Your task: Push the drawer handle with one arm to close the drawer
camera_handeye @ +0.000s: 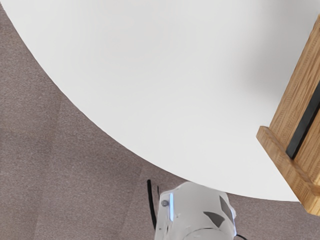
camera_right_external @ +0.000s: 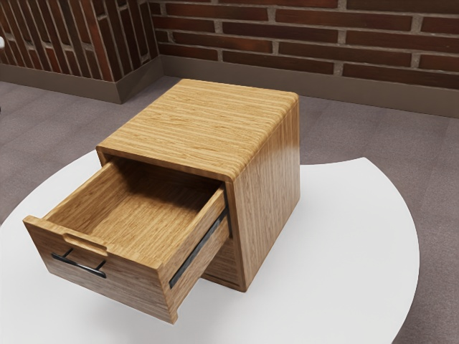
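A wooden cabinet [camera_right_external: 269, 165] stands on the round white table, its upper drawer [camera_right_external: 136, 215] pulled far out toward the exterior view's lower left. On the drawer's front, a black bar handle [camera_right_external: 79, 266] sits below a cut-out notch. Inside, the drawer holds nothing visible. In the wrist view, part of the drawer [camera_handeye: 287, 165] with its black side rail appears at one edge, away from the middle of the picture. Whether the gripper's fingers are apart cannot be told.
The round white table [camera_right_external: 351, 244] extends around the cabinet, with its curved rim over a grey carpet. Brick walls stand behind. The arm's white base [camera_handeye: 197, 212] is beside the table rim in the wrist view, with black cables near it.
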`<action>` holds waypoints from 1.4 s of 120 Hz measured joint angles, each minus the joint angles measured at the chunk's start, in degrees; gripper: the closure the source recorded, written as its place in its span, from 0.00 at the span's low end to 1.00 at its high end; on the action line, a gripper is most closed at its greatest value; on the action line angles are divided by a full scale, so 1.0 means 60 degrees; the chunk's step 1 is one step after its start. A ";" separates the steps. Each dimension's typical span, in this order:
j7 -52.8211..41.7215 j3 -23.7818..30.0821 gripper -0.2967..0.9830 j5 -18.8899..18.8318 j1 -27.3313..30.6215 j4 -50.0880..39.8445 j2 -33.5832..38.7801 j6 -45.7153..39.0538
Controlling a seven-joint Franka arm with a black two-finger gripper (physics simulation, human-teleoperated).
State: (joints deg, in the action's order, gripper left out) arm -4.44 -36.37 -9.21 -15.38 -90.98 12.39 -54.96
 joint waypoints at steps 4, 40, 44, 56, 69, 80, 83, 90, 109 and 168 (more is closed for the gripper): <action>-0.0088 -0.0056 0.23 -0.0041 -0.0005 -0.0109 0.0042 -0.0646; -0.0609 0.1559 0.23 -0.0010 -0.0215 0.2320 0.0488 -0.3095; -0.0599 0.1804 0.23 -0.0012 -0.0230 0.2313 0.0485 -0.3184; -0.0503 0.2435 0.31 -0.0066 -0.0231 0.2363 0.0497 -0.3158; -0.0348 0.3943 0.52 -0.0337 0.0590 0.2268 0.1086 -0.2777; -0.0179 0.5478 0.65 -0.0398 0.1591 0.1573 0.2074 -0.2540; -0.0113 0.5863 0.68 -0.0408 0.1812 0.1291 0.2343 -0.2491; 0.0057 0.6472 0.73 -0.0412 0.2074 0.0476 0.2948 -0.2400; 0.0678 0.7127 0.80 0.0014 0.2366 -0.1892 0.4030 -0.2271; 0.2279 0.7445 0.84 0.1707 0.2277 -0.7444 0.5887 -0.4558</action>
State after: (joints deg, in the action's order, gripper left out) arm 9.24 8.30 1.03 -1.71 -135.65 47.71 -82.31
